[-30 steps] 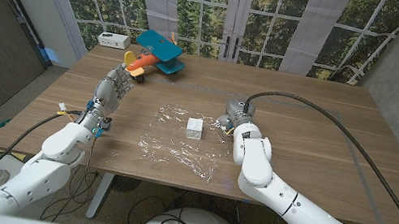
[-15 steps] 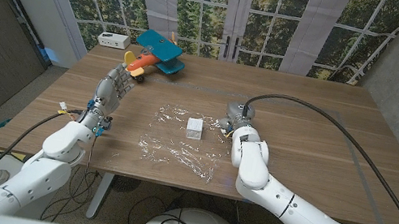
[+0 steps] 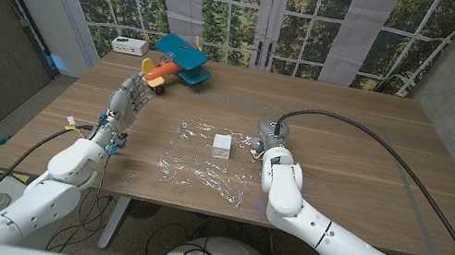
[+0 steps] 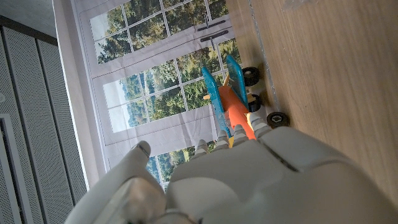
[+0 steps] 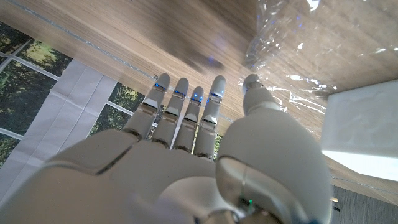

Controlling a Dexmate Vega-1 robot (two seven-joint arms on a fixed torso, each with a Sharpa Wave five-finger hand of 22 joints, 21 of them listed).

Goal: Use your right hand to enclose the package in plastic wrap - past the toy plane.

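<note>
Two arms reach in from the bottom corners of the head view. At left of centre, the left hand point(image 3: 127, 100) stands with fingers stretched toward the plane point(image 3: 176, 66) in the upper left, stopping just short of it; nothing is in it and the fingers look straight and close-set. Its wrist view shows the plane's point(image 4: 233, 102) blue wings, orange body and black wheels past the knuckles, the tail cut off by the hand point(image 4: 249, 180). A small white box point(image 3: 130, 45) sits left of the plane by the table point(image 3: 366, 143) edge. At centre lies the crinkled clear wrap point(image 3: 202, 163), its edges hard to trace against the wood, with the white package point(image 3: 222, 146) sitting on its upper part. Just right of it, the right hand point(image 3: 265, 135) is mostly hidden behind its own wrist. The right wrist view shows its fingers point(image 5: 186, 112) extended side by side, holding nothing, with the wrap point(image 5: 292, 37) and package point(image 5: 360, 134) beside the thumb; whether the thumb touches the film is unclear.
</note>
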